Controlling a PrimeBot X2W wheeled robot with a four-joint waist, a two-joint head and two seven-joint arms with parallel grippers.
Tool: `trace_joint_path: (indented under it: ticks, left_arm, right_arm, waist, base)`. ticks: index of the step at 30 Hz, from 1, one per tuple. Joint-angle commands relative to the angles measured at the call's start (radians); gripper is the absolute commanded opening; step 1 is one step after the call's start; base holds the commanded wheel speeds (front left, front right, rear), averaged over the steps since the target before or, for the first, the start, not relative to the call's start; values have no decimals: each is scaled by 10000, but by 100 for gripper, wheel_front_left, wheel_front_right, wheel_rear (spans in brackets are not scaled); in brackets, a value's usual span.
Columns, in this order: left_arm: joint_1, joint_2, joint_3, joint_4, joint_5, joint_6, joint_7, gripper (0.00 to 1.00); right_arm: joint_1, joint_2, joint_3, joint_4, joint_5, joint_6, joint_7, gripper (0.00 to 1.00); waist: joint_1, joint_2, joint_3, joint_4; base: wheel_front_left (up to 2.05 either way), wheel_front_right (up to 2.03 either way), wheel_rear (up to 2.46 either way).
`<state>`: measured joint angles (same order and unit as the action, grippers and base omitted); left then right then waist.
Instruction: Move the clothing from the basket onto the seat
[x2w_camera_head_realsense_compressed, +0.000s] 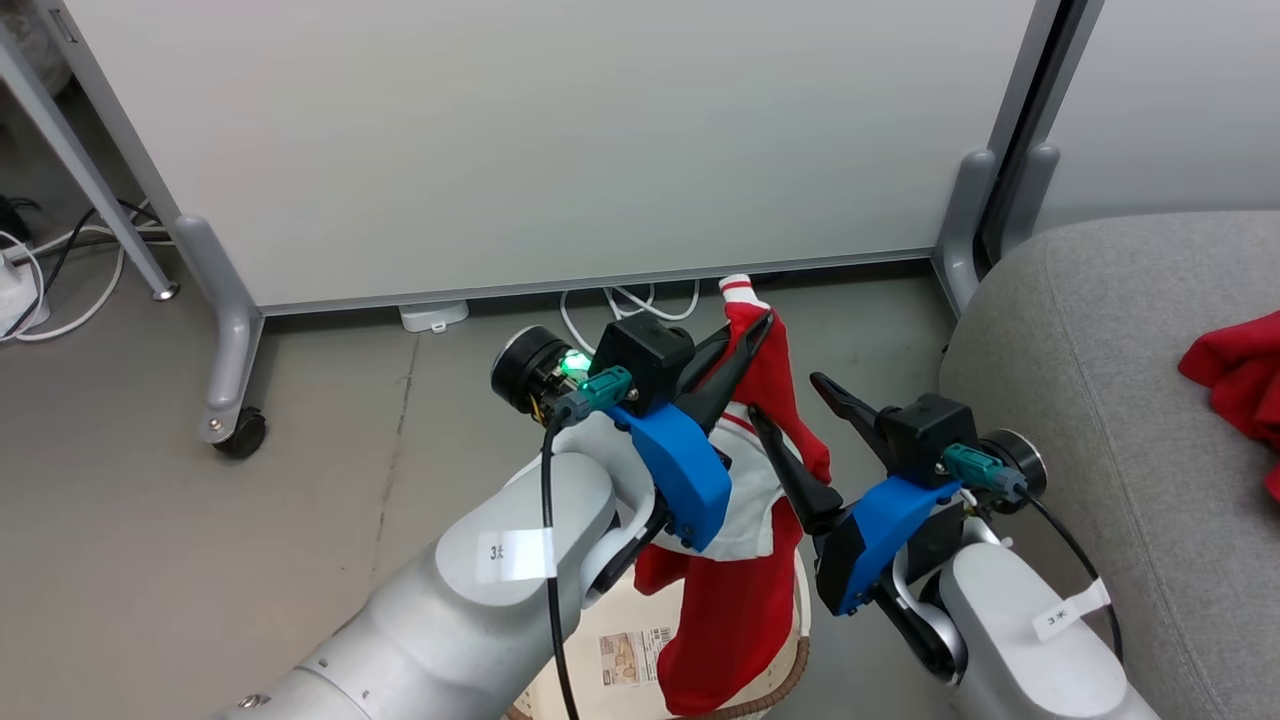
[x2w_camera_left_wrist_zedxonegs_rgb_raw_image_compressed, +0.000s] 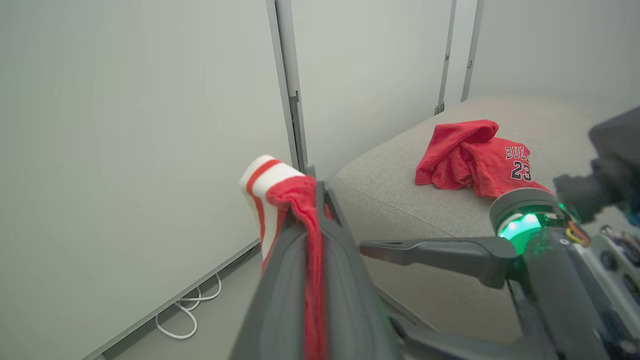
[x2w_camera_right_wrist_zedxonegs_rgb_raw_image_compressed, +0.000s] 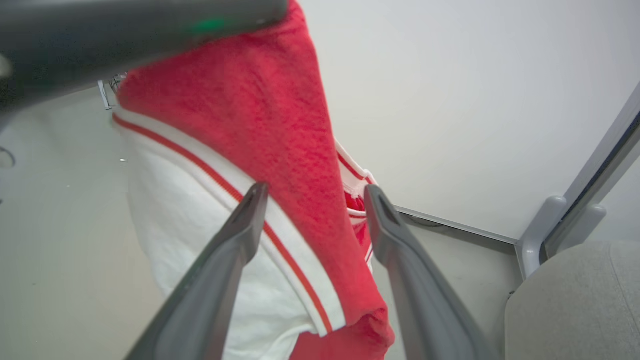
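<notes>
My left gripper (x2w_camera_head_realsense_compressed: 748, 338) is shut on a red garment with white trim (x2w_camera_head_realsense_compressed: 770, 400), held up so that it hangs down into the cream basket (x2w_camera_head_realsense_compressed: 790, 680) below. In the left wrist view the cloth (x2w_camera_left_wrist_zedxonegs_rgb_raw_image_compressed: 272, 185) is pinched between the closed fingers (x2w_camera_left_wrist_zedxonegs_rgb_raw_image_compressed: 345, 260). My right gripper (x2w_camera_head_realsense_compressed: 785, 395) is open beside it, and its fingers (x2w_camera_right_wrist_zedxonegs_rgb_raw_image_compressed: 235, 240) straddle the hanging red fold (x2w_camera_right_wrist_zedxonegs_rgb_raw_image_compressed: 280, 125) without closing. The red jersey printed 23 (x2w_camera_left_wrist_zedxonegs_rgb_raw_image_compressed: 475, 160) lies crumpled on the grey seat (x2w_camera_head_realsense_compressed: 1100, 350) to the right.
A white partition panel (x2w_camera_head_realsense_compressed: 550, 140) on grey wheeled feet (x2w_camera_head_realsense_compressed: 240, 432) stands close behind. White cables (x2w_camera_head_realsense_compressed: 620, 300) lie on the floor under its edge. More cables and a metal leg (x2w_camera_head_realsense_compressed: 90, 180) are at the far left. A paper label (x2w_camera_head_realsense_compressed: 632, 655) shows inside the basket.
</notes>
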<state>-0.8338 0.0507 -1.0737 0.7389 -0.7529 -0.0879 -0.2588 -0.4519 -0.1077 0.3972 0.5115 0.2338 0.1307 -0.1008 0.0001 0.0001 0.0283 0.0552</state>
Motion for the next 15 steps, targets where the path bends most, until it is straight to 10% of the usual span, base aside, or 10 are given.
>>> trace_joint_path:
  ticks: [1, 15]
  left_arm:
    - [-173, -3, -42, -37, -63, 2, -69, 0]
    - [-288, -5, -805, -302, -510, -256, -81, 0]
  right_arm:
    - [-273, -73, 145, 220, 160, 1, -80, 100]
    - [-1728, -703, 2253, 1747, 1964, 1, -410, 100]
  waist:
    - [-1, -1, -7, 19]
    - [-1, -1, -38, 208]
  base:
    - [0, 0, 0]
    - [0, 0, 0]
